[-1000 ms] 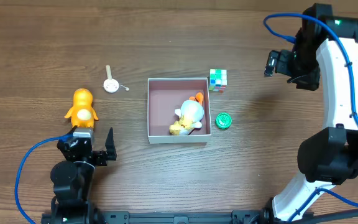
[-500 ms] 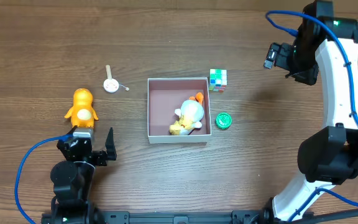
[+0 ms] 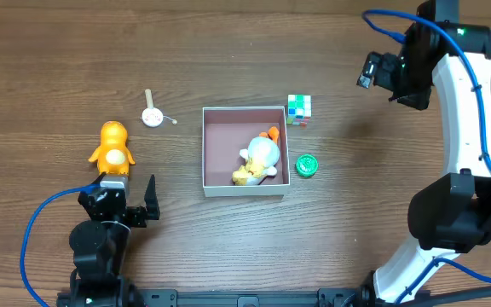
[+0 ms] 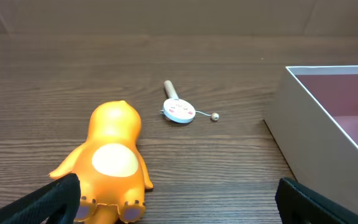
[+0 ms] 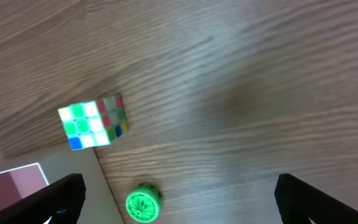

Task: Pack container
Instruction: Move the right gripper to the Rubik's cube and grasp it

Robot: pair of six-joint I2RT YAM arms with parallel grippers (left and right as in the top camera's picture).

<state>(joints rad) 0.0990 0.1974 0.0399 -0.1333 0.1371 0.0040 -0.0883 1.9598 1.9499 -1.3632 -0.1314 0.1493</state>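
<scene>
Across a dark wood surface [image 3: 356, 213] seen from overhead, the right arm [image 3: 463, 111] runs up the right edge to the upper right, its right fingers [image 5: 61, 196] spread wide and empty. At lower left sits the left arm [image 3: 101, 243], left fingers [image 4: 55, 199] fully apart, gripping nothing. The square white-walled container [image 3: 224, 136] stands at centre frame, a plush duck [image 3: 259, 159] in its lower right corner. An orange figure [image 3: 112, 147] lies face up just ahead of the left fingers, feet nearest them, long axis running up the frame, with the container to its right. The left arm is much the nearer and looks best placed to take it. A puzzle cube [image 3: 298, 109] off the container's upper right corner and a green disc [image 3: 306, 165] beside its right wall lie nearer the right arm. A white rattle drum [image 3: 152, 116] rests at the container's upper left.
</scene>
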